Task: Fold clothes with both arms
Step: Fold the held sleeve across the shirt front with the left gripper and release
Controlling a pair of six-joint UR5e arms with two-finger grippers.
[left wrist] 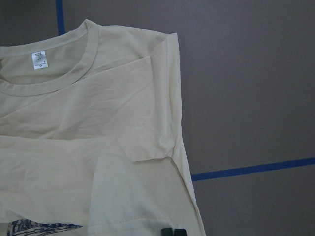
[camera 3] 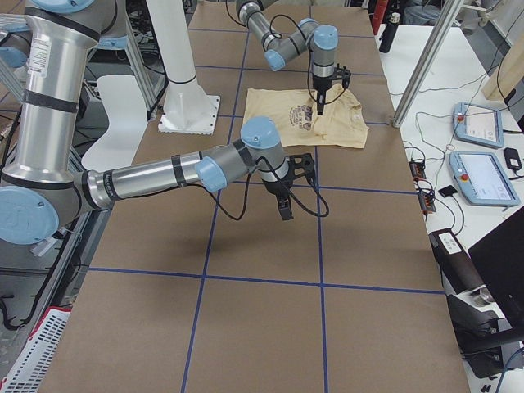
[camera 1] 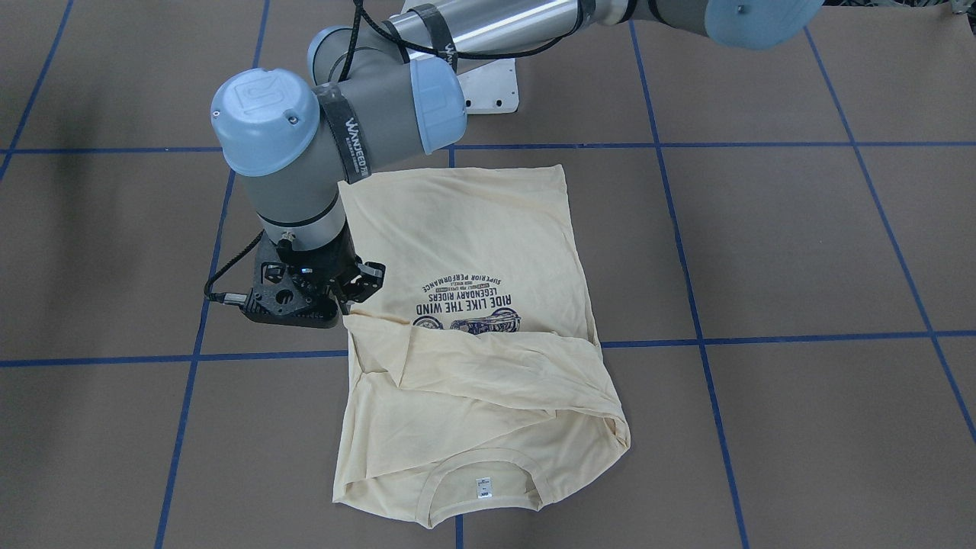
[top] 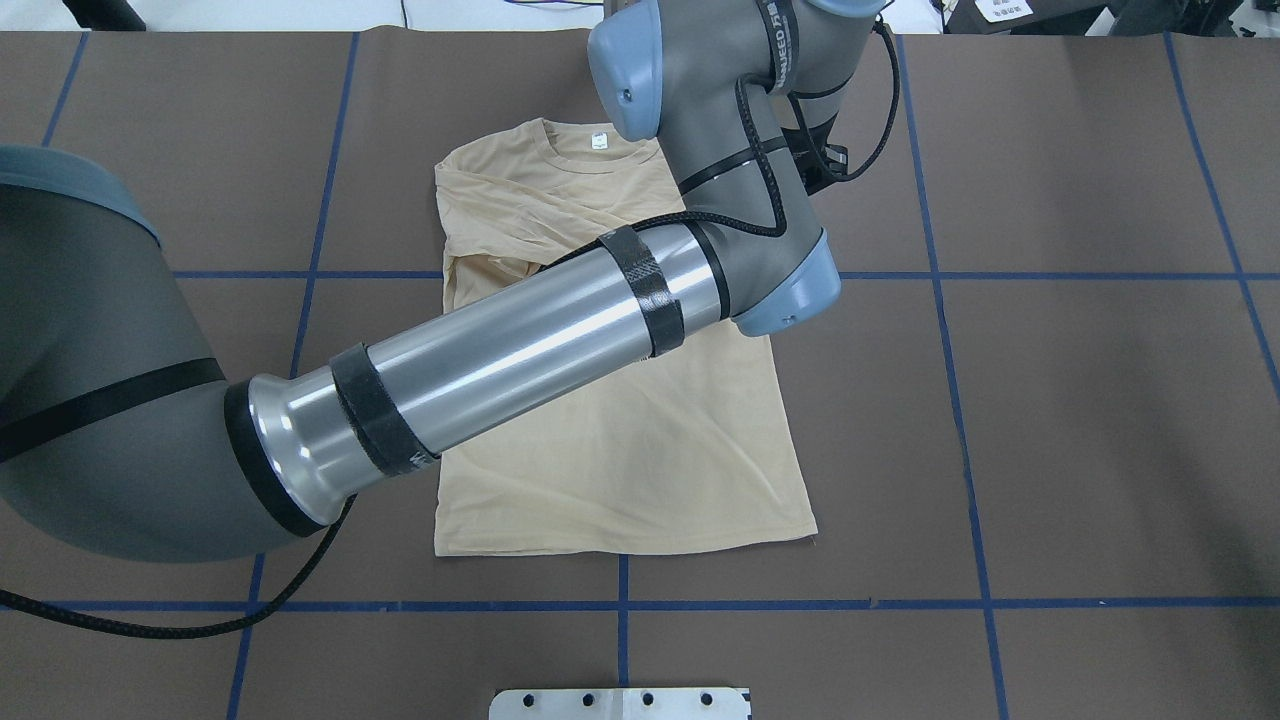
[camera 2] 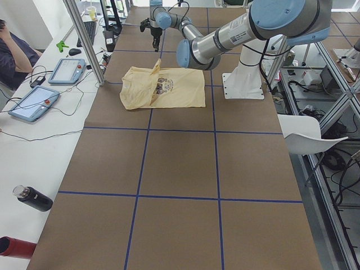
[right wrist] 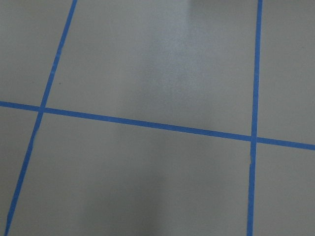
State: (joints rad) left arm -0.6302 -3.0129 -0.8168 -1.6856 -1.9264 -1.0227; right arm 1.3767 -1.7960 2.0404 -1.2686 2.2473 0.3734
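Cream-yellow T-shirt (camera 1: 473,229) half-folded on our brown table (camera 1: 801,252), our left gripper (camera 1: 347,305) pinched closed on its folded edge, our right gripper (camera 3: 286,211) hovering over bare table, its jaws unreadable to us.

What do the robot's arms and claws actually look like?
Left arm and right arm are grey-and-silver tubes with light blue joint caps, black straps and black cables. White lettering marks a left-arm strap. Left gripper and right gripper are black.
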